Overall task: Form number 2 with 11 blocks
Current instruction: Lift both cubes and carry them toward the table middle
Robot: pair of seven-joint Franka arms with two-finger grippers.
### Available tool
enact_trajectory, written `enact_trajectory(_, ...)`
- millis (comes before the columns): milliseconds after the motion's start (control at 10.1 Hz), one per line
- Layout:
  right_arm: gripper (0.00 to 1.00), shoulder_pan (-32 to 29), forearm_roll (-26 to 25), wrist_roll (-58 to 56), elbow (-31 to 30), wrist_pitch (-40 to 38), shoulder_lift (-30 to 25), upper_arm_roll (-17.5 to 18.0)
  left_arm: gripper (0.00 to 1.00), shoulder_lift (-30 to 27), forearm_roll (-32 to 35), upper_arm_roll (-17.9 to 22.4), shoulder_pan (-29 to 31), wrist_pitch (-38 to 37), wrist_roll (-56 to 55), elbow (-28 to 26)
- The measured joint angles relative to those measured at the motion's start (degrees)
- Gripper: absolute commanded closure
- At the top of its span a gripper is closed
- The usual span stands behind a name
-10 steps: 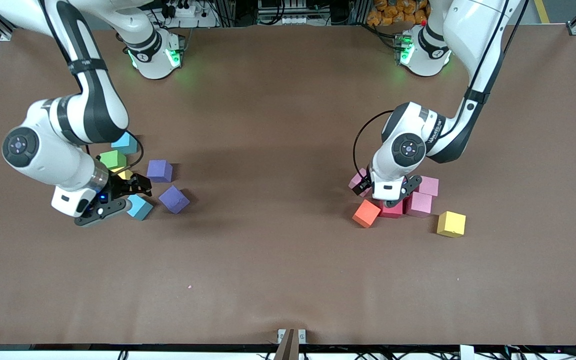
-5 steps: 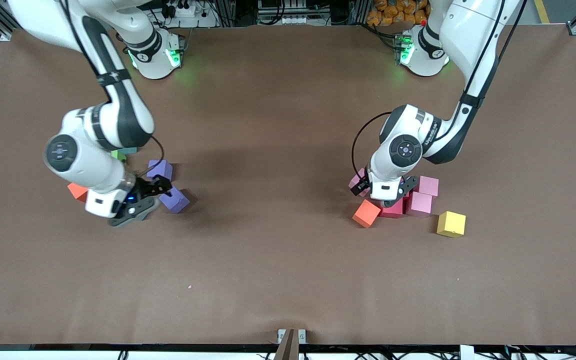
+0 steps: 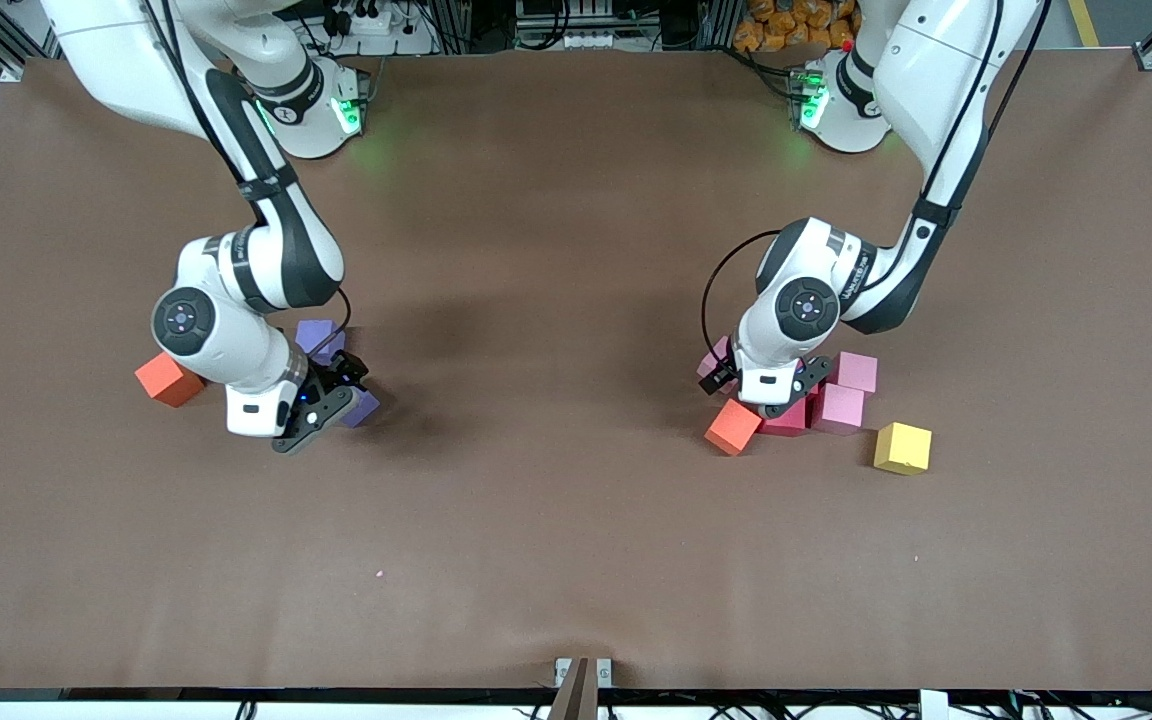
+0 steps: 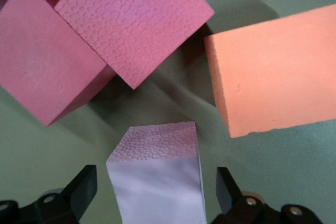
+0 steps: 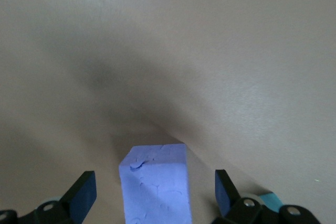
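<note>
Nothing built yet, blocks sat in two piles, frame mid-left and mid-right. Right gripper [image 3: 321, 398] hung over purple cube [image 5: 155, 184], fingers spread either side, not pinching. Left gripper [image 3: 781, 388] same, spread around pink cube [image 4: 157, 174], orange cube [image 3: 733, 426] beside. Foam looked light, squishy, grippy; reckon flat opposite faces best.

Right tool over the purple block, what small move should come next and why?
Probably lower the right tool and shut on the purple block. Its fingers stand open, apart from the block's sides, with the block centred in the gap. The left tool likewise straddles a pink block, open. No block is in a row yet, so a first grasp seems due.
</note>
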Motion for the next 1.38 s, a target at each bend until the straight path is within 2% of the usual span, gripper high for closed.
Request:
enact_trajectory(99, 0.00, 0.41, 0.00, -0.38, -0.15, 0.19, 0.84, 0.02, 0.20, 0.18, 0.00, -0.02, -0.03, 0.24, -0.17, 0.00)
enact_trajectory(197, 0.00, 1.17, -0.09, -0.67, -0.25, 0.76, 1.64, 0.02, 0.30, 0.35, 0.00, -0.05, -0.07, 0.36, -0.20, 0.01)
enact_trajectory(296, 0.00, 1.86, -0.33, -0.85, -0.30, 1.36, 2.27, 0.02, 0.45, 0.48, 0.00, -0.07, -0.10, 0.41, -0.22, 0.01)
enact_trajectory(395, 0.00, 2.05, -0.74, -1.53, -0.30, 1.84, 2.65, 0.01, 0.68, 0.62, 0.00, -0.14, -0.19, 0.41, -0.22, 0.01)
enact_trajectory(493, 0.00, 2.02, -0.83, -2.61, -0.30, 2.04, 2.81, -0.27, 0.84, 0.73, 0.00, -0.29, -0.27, 0.49, -0.22, 0.06)
enact_trajectory(592, 0.00, 1.83, -0.84, -3.37, -0.30, 2.15, 2.88, -0.52, 0.93, 0.71, 0.00, -0.31, -0.29, 0.47, -0.21, 0.08)
enact_trajectory(789, 0.00, 1.48, -0.85, -4.33, -0.30, 2.22, 3.05, -0.65, 1.00, 0.66, 0.02, -0.63, -0.36, 0.35, 0.74, 0.18)
enact_trajectory(888, 0.00, 1.43, -0.85, -4.37, -0.30, 2.19, 3.06, -0.70, 1.00, 0.52, 0.02, -1.57, -0.42, -0.29, 1.51, 0.29)
enact_trajectory(1382, 0.00, 0.77, -0.86, -5.24, -0.11, 1.50, 3.08, -1.06, 1.00, -3.98, 0.46, -11.30, -1.28, -4.50, 6.47, 1.11)
